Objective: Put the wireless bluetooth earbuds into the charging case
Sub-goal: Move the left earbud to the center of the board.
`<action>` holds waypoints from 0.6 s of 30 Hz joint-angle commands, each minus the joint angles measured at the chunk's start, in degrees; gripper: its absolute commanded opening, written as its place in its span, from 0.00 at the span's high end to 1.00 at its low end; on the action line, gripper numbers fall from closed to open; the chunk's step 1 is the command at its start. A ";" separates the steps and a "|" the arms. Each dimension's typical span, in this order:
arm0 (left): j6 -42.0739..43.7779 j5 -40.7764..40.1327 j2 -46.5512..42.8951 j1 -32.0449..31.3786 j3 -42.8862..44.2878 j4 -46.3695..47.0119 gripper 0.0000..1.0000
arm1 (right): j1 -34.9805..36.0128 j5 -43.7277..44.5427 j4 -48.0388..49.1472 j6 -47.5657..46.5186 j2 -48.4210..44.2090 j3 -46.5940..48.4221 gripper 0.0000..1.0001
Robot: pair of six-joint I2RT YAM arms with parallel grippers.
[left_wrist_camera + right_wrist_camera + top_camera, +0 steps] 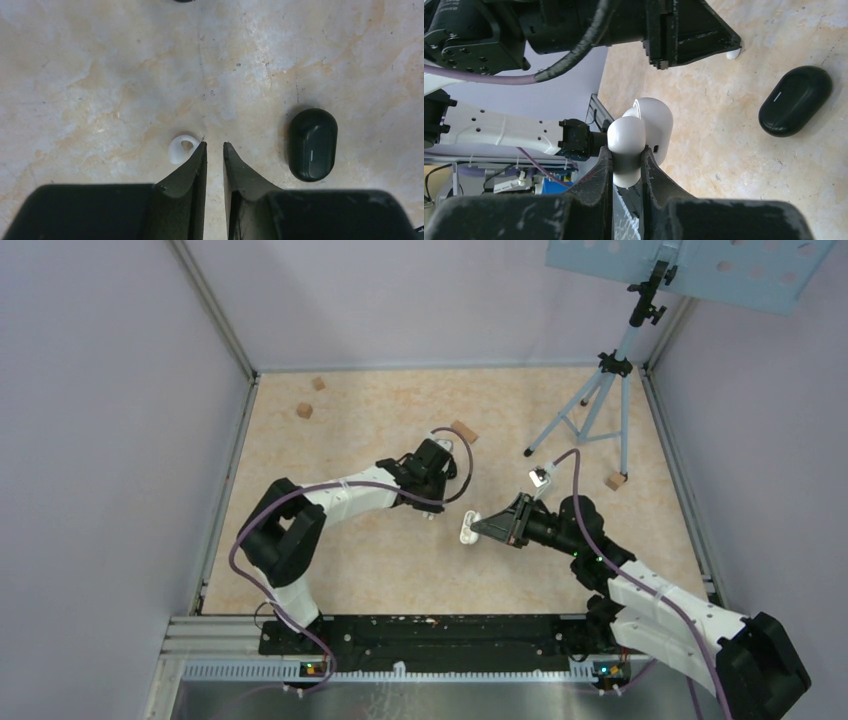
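Observation:
My right gripper (626,162) is shut on a white charging case (646,131) and holds it above the table; it also shows in the top view (468,530). My left gripper (214,145) points down at the table, its jaws a narrow gap apart with nothing between them. One white earbud (181,149) lies on the table just left of the left fingertip, outside the jaws; the right wrist view shows it under the left fingers (734,53). A black oval case (312,144) lies shut to the right, also in the right wrist view (796,100). The other earbuds are out of view.
Tan wooden blocks lie at the back left (304,410), behind the left gripper (464,430) and at the right (616,481). A blue tripod (598,400) stands at the back right. A small camera is mounted on the right arm near its cable.

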 commanded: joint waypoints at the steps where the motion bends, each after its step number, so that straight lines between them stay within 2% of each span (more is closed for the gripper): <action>1: 2.47 -0.64 3.73 0.18 3.92 -1.62 0.78 | 0.49 0.22 1.25 -0.42 -1.60 1.74 1.00; 7: 1.78 -1.59 5.63 0.09 3.41 -2.31 0.77 | 0.49 0.29 1.83 -0.15 -1.48 1.53 1.00; 18: 1.41 -3.59 0.76 0.09 -1.40 -5.77 0.76 | 0.49 0.40 1.95 -0.10 -1.31 1.68 1.00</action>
